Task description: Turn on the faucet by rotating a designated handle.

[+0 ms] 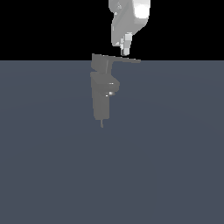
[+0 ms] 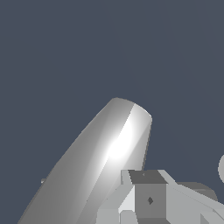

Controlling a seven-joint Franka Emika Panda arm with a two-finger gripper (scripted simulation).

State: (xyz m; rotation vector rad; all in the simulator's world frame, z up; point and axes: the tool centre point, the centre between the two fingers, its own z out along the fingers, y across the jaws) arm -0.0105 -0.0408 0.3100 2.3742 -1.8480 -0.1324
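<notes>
The grey faucet (image 1: 101, 94) stands upright in the middle of the exterior view, with a short spout stub (image 1: 112, 84) on its right side. The handle (image 1: 126, 59), a thin flat blade, runs from the blocky cap (image 1: 101, 62) toward the exterior view's right. My white gripper (image 1: 125, 52) hangs just above the middle of the blade, and its fingers look pressed together with nothing between them. Whether they touch the blade cannot be told. In the wrist view, a shiny rounded grey part of the faucet (image 2: 109, 157) fills the middle, beside the blocky fingers (image 2: 148, 199).
The faucet stands on a flat dark blue-grey floor (image 1: 175, 153) that runs across both views. Behind it the background is black.
</notes>
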